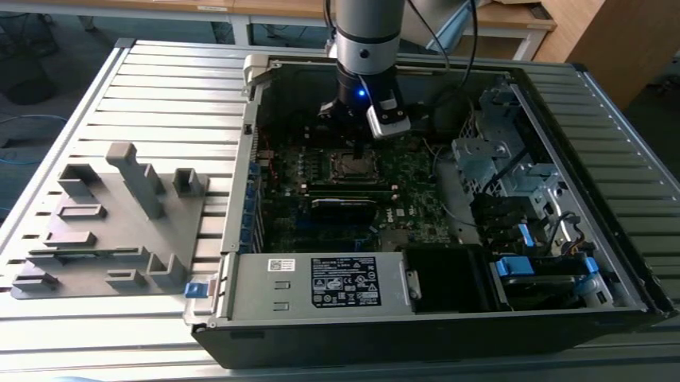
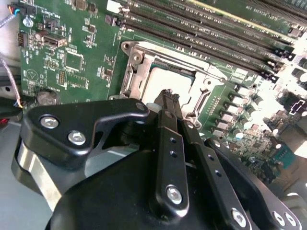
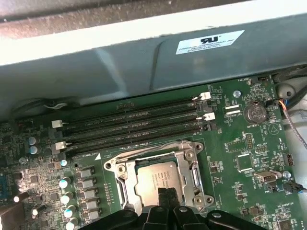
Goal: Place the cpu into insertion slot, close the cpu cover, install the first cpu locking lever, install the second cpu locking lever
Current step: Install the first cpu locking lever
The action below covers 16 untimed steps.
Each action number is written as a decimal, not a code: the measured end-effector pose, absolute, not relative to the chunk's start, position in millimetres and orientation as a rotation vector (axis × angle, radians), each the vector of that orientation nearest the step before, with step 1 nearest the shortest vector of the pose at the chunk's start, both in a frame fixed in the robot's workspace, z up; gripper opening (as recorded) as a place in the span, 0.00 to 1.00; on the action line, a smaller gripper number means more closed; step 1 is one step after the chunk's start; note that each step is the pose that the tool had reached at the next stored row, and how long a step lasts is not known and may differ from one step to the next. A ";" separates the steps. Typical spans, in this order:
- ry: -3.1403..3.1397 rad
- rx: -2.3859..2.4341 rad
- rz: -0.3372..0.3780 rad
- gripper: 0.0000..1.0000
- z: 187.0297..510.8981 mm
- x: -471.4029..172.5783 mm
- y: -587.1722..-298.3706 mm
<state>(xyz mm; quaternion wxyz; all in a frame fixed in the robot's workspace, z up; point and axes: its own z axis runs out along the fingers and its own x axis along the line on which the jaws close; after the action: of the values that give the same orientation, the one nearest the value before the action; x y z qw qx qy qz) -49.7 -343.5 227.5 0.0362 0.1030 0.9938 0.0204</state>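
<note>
While end effector (image 3: 165,195) hangs closed, empty | cpu (image 3: 156,178) seated in insertion slot (image 3: 125,194) | cpu cover (image 3: 192,165) down

Slatted metal table (image 1: 159,87) w/ open PC case (image 1: 425,318) & grey, prob. plastic, fixture block (image 1: 107,231).

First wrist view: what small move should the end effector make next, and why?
Probably a short lift straight up: the end effector, fingertips together, hangs at the edge of the flat silver-grey square cpu, which already lies seated inside the thin silver metal frame cover.
</note>
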 end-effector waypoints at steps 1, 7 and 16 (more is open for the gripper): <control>3.056 0.316 0.062 0.11 227.4 -49.6 -343.6; 3.075 0.319 0.059 0.11 227.0 -49.7 -343.6; 3.082 0.261 0.062 0.11 226.5 -49.7 -343.6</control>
<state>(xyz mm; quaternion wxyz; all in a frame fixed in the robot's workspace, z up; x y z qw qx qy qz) -49.7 -343.6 226.5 0.0241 0.0844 0.9959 0.0202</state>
